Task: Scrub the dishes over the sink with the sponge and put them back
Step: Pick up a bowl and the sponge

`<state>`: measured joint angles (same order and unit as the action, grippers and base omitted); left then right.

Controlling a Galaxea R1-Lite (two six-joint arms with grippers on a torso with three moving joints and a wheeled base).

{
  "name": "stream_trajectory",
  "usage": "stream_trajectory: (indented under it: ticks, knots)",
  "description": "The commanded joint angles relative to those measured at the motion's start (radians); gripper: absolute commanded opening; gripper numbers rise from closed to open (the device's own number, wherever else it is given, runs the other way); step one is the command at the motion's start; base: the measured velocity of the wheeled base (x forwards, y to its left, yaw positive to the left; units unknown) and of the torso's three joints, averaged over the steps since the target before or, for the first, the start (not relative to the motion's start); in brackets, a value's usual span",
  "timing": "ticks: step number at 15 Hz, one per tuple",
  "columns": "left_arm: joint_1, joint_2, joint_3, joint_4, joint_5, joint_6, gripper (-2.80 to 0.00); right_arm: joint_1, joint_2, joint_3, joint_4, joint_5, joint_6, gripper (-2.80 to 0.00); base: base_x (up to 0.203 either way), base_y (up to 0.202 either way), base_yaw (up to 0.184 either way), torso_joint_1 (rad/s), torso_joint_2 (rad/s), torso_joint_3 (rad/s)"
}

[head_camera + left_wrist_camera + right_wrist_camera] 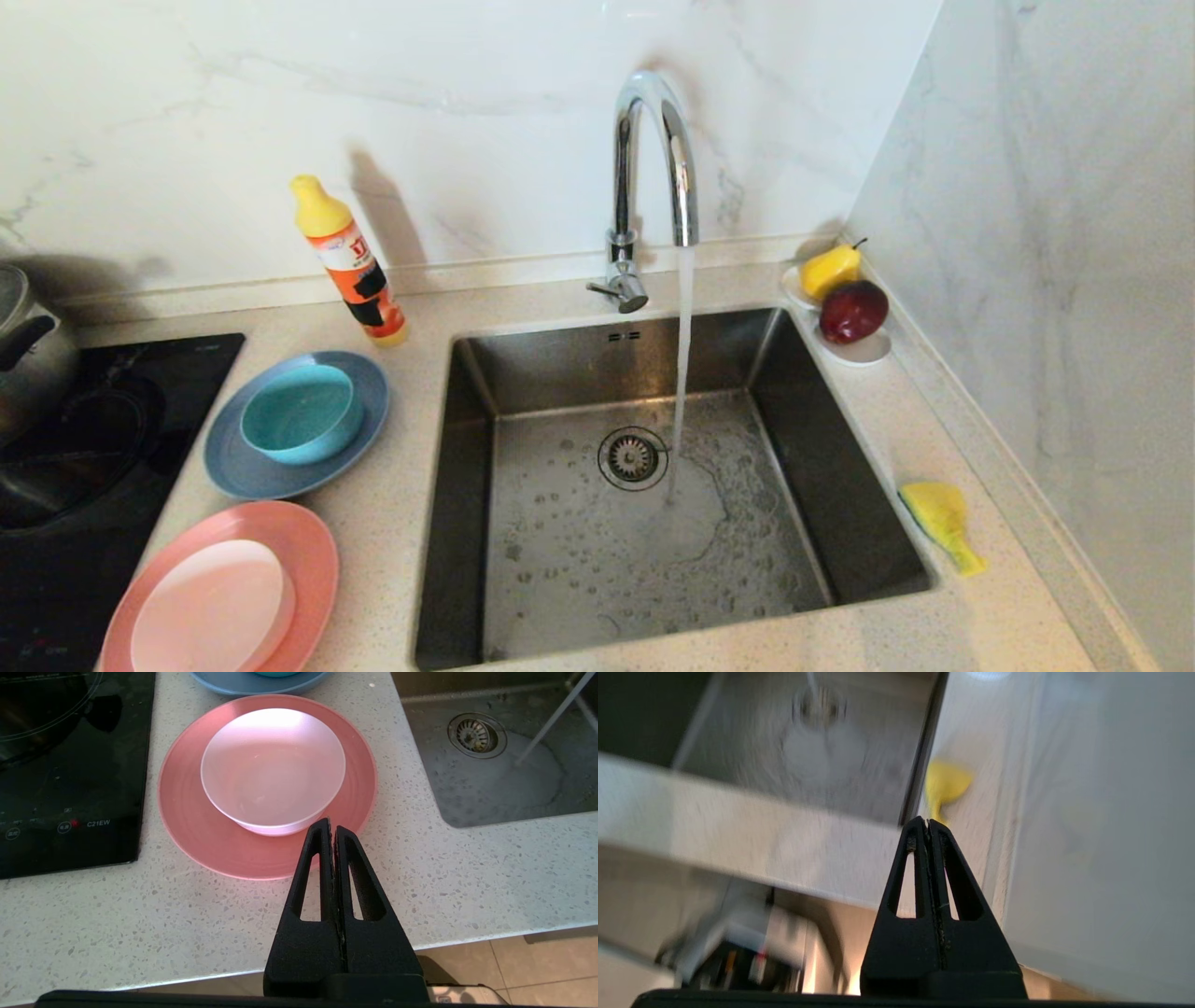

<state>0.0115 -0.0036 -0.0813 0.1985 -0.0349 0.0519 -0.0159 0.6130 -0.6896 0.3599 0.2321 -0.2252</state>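
My right gripper point(928, 822) is clenched on nothing, its tips pressed together, off the front edge of the counter with the sponge point(945, 784) ahead of it; my left gripper point(332, 828) is likewise pinched closed and empty, hanging over the counter's front edge just short of the salmon-pink plate point(210, 840). The sponge point(943, 523) lies on the counter right of the sink point(485, 485), close to its rim, yellow face up with a thin dark edge showing toward the basin. It looks soft and light, so I judge it will squash under my tips; I would open wide and take it across its short width, pressing down a little. Left of the sink, the pale pink-white bowl point(273, 770) sits in the salmon-pink plate, and beyond them the teal bowl point(301, 413) sits in the grey-blue plate point(233, 467). All four look matte, stiff and light, probably plastic. Water is running from the tap point(653, 159), so they will turn slippery; I would pinch a bowl by its rim wall, and a flat plate only at its raised edge.
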Motion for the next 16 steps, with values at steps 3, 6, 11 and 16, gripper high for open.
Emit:
stream_trajectory:
  ticks: [3,6,11,16]
  knots:
    - [0.001,0.004,0.0,0.001,0.0,0.0,-2.8,0.052,0.381,-0.058,0.041,-0.058,-0.026,-2.8,0.0,0.0,0.0,0.0,0.0,0.0]
    - [0.001,0.004,0.0,0.001,0.0,0.0,-2.8,0.101,0.539,0.017,0.003,-0.117,-0.024,-2.8,0.0,0.0,0.0,0.0,0.0,0.0]
    - [0.001,0.004,0.0,0.001,0.001,0.0,-2.8,0.109,0.676,0.134,-0.165,-0.18,-0.017,-2.8,0.0,0.0,0.0,0.0,0.0,0.0]
    - [0.001,0.004,0.0,0.001,0.001,0.0,-2.8,0.108,0.726,0.14,-0.183,-0.195,0.004,0.0,0.0,0.0,0.0,0.0,0.0,0.0]
